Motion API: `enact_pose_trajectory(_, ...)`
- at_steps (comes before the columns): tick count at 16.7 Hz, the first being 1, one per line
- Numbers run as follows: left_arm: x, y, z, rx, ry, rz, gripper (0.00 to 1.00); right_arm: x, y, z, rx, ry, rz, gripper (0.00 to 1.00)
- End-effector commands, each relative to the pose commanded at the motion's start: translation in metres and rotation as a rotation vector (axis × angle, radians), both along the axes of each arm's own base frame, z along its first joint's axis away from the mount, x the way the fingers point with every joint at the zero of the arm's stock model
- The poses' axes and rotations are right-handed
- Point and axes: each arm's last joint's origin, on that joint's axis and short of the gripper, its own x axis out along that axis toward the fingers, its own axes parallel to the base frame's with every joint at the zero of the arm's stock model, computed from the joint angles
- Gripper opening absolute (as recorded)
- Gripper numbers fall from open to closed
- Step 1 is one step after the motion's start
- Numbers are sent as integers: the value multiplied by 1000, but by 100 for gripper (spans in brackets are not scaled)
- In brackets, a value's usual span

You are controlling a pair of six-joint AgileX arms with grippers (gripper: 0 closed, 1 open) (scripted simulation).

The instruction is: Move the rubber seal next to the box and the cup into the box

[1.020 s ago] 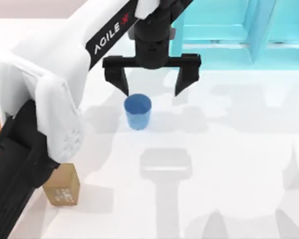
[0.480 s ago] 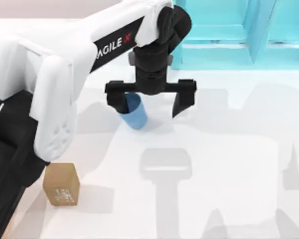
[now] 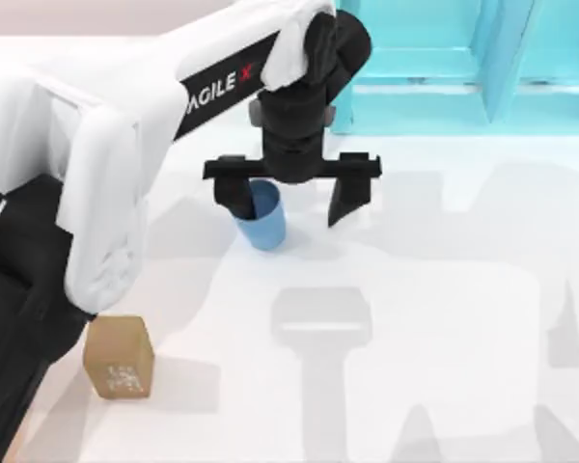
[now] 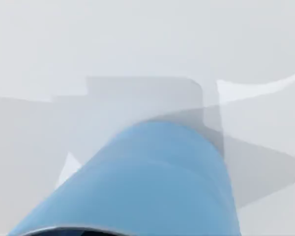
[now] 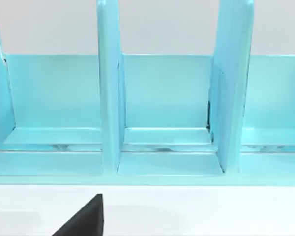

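1. blue and plain, the cup stands on the white table toward the back, left of the table's middle in the top view.
2. the left hand hangs right over it, fingers pointing down and spread wide apart.
3. its left finger overlaps the cup's rim on the left side; i cannot tell whether it touches the wall or dips inside the cup.
4. its right finger stands well clear of the cup, with bare table between them, so the cup sits off-centre in the hand, close against the left finger.
5. the hand has hold of nothing.
6. in the left wrist view the cup looms very close, its blue wall running up from the dark rim toward the grey shadows on the table.
7. the rubber seal, a tan block with pale markings on its front face, sits near the table's front left corner, well apart from the cup and just beside the left arm's black lower link.
8. a light-blue shelf frame stands along the back edge of the table; the right wrist view faces its compartments.
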Motion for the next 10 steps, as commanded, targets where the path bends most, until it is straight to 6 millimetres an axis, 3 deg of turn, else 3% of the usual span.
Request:
enact_pose_trajectory(9, 0, 0, 0, 0, 0, 0, 2, 0, 0, 0, 0, 0, 0, 100)
enact_pose_trajectory(10, 0, 0, 0, 0, 0, 0, 0, 0, 0, 0, 0, 0, 0, 100)
